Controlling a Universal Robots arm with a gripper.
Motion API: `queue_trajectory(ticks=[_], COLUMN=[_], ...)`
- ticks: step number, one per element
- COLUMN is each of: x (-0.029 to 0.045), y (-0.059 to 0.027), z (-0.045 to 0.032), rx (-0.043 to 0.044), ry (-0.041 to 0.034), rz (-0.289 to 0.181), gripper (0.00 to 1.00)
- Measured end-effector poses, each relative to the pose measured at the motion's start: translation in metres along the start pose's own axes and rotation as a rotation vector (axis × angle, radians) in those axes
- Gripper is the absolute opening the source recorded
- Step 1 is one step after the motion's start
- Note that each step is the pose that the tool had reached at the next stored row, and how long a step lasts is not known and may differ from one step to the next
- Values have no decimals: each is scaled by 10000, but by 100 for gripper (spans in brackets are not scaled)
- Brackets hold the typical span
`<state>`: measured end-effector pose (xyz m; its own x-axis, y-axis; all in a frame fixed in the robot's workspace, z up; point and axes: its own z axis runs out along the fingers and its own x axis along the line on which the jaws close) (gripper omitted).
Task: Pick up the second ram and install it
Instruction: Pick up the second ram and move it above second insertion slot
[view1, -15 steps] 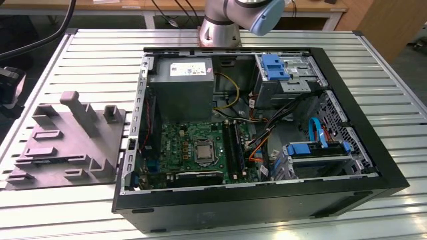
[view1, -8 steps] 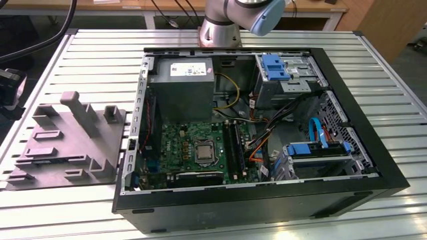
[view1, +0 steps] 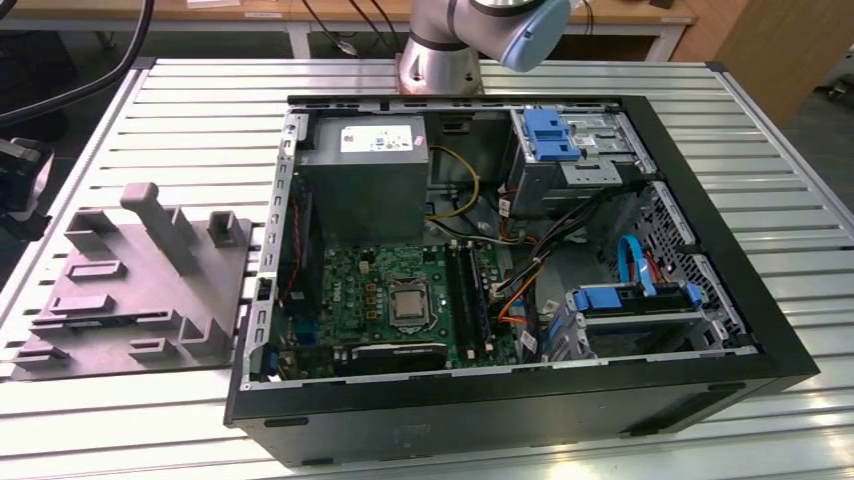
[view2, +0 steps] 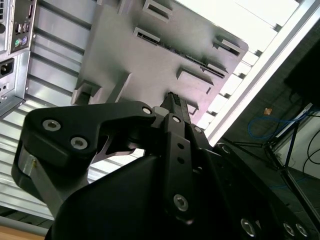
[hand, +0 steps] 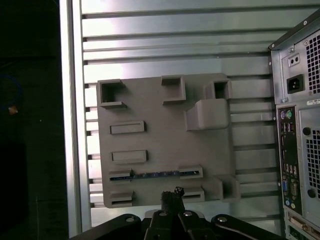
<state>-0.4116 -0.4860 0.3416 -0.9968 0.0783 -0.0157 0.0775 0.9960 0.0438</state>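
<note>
Apart from DELL on the motherboard, no lettering is legible, even on the power supply's label.

surface: you've got a ribbed silver metal table here | exterior view's left: grey moulded tray sits flat on the slats | just beside it, towards the exterior view's right: open black PC case lying on its side

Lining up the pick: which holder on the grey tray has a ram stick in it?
The bracket pair one row back from the tool: a dark ram stick spans it. Other holders on the grey tray look empty.
</note>
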Motion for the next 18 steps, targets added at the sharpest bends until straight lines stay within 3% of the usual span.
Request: queue_trajectory(ticks=[6,18], x=[0,1], y=[0,0], z=[0,10], rx=[2,-33], ry=[-3,92], rz=[65,-2113], gripper=[10,10])
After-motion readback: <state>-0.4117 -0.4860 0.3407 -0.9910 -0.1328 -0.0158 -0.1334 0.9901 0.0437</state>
